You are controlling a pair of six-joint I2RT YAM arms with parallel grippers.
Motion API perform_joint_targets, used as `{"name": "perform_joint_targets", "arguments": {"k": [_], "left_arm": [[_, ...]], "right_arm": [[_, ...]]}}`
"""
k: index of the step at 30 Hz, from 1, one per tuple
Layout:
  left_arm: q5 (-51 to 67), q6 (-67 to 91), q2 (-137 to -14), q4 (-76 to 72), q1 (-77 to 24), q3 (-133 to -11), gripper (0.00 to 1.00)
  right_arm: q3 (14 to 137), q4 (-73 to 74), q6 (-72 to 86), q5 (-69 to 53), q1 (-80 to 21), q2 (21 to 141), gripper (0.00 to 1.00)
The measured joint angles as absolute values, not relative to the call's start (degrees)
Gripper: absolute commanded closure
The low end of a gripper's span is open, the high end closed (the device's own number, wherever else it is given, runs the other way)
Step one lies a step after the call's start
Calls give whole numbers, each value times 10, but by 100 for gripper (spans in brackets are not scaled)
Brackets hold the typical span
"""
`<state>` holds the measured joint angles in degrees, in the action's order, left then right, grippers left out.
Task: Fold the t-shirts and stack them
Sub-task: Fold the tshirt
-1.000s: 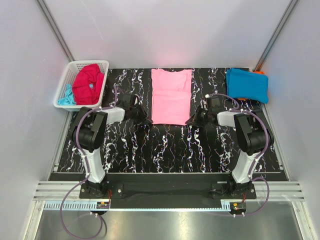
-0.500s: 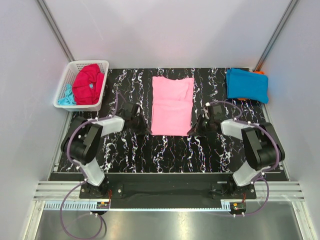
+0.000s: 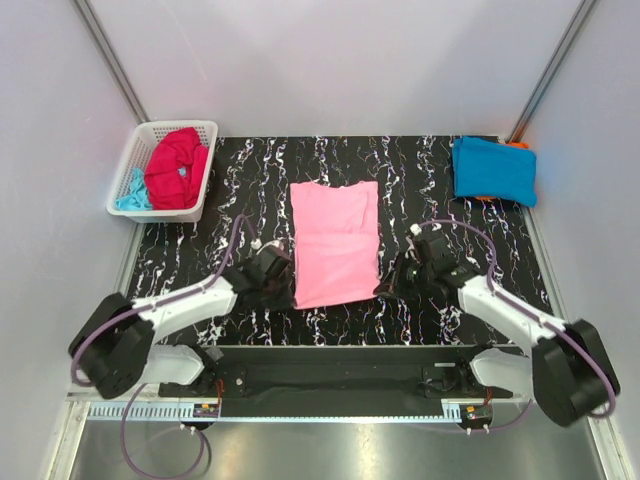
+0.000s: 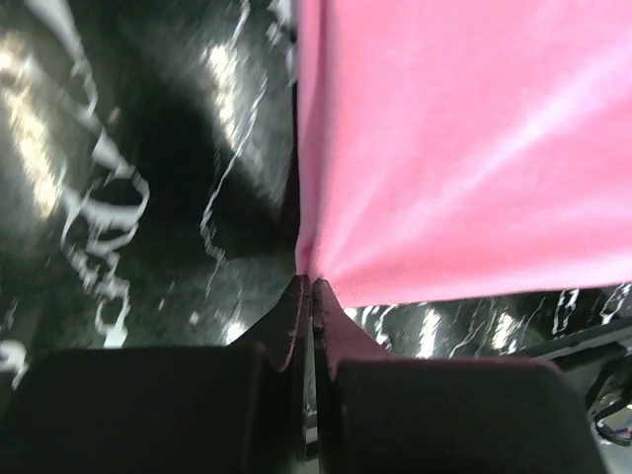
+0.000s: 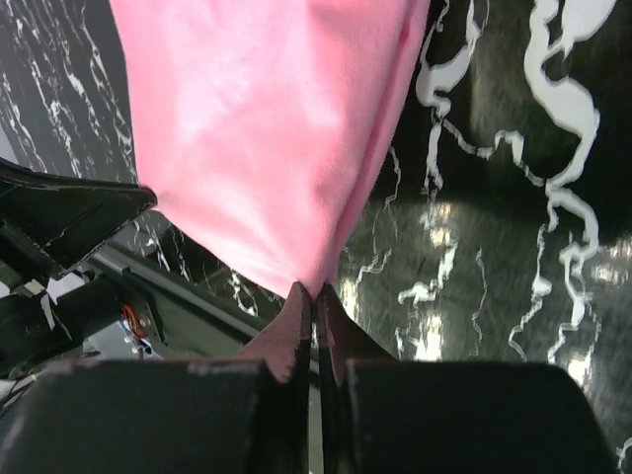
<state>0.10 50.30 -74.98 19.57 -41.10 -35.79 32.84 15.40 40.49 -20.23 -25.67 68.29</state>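
Observation:
A light pink t-shirt [image 3: 336, 242], folded into a long strip, lies on the black marbled table. My left gripper [image 3: 290, 290] is shut on its near left corner [image 4: 308, 265]. My right gripper [image 3: 380, 288] is shut on its near right corner [image 5: 314, 276]. A folded bright blue t-shirt [image 3: 494, 169] lies at the far right on an orange t-shirt [image 3: 516, 146], of which only an edge shows. A crimson red t-shirt [image 3: 177, 167] and a pale aqua t-shirt [image 3: 131, 192] are bunched in the basket.
The white lattice basket [image 3: 148, 135] stands at the far left corner of the table. The table's front edge and a metal rail [image 3: 330, 385] lie just on the near side of both grippers.
Both grippers have pulled the pink shirt toward the near edge of the table, holding its near corners. Both arms have drawn back, elbows out to the sides. The shirt has slid about a quarter of the table's depth.

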Motion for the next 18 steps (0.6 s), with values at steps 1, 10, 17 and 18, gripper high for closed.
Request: {"name": "perform_joint_targets", "arguments": {"k": [1,10,17,18], "left_arm": [[-9,511,-733,204,-419,-348,100],[-75,557,-597,251,-453,-329,100],[-107,567,-572,290,-463,-352,100],[-115,568,-572,298,-464,-364,100]], "right_arm": [[325,161,409,-199,-262,666,100],[305,238,432,-142,-285,568,100],[352,286,420,-111,-289,559,100],[365,291,416,-107,-289,562,100]]}}
